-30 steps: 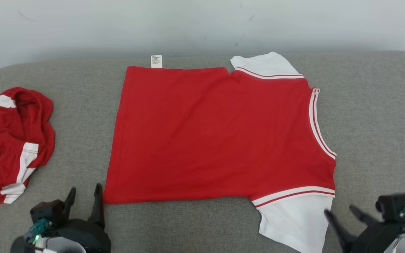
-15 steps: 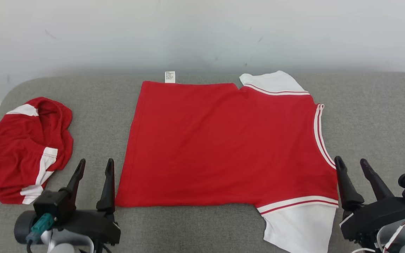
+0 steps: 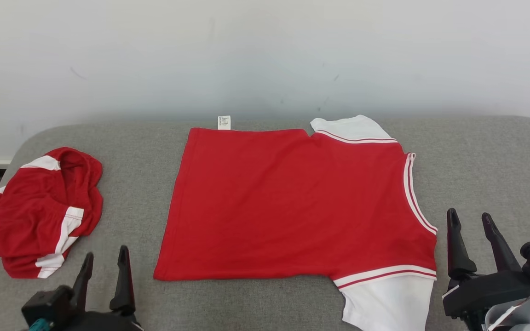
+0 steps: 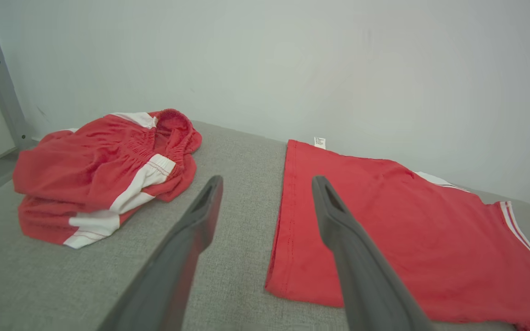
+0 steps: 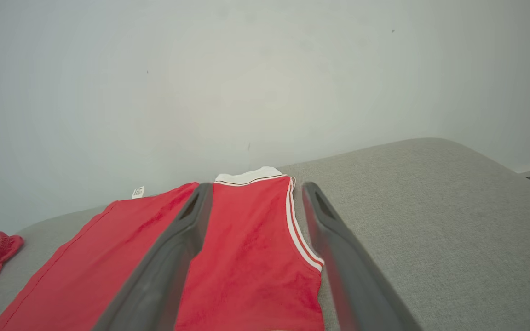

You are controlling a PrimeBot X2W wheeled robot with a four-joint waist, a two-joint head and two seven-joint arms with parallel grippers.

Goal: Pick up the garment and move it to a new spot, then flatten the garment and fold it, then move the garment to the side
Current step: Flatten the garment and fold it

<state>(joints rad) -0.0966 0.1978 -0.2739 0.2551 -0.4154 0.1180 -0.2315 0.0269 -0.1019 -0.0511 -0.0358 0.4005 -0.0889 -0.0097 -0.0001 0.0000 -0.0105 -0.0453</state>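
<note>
While the head view has the red shirt [image 3: 292, 202] lying flat in the middle of the grey cushion [image 3: 490, 161], both grippers sit wide open and empty: left gripper [image 3: 106, 253] just off the hem corner, right gripper [image 3: 469, 214] beside the striped neck edge. From the left wrist, the crumpled shorts [image 4: 99, 170] are close by, so a sideways drag could snag them imo. From the right wrist, the fingers [image 5: 180, 243] straddle that striped edge; pinching one layer only would pull the shirt skewed.
</note>
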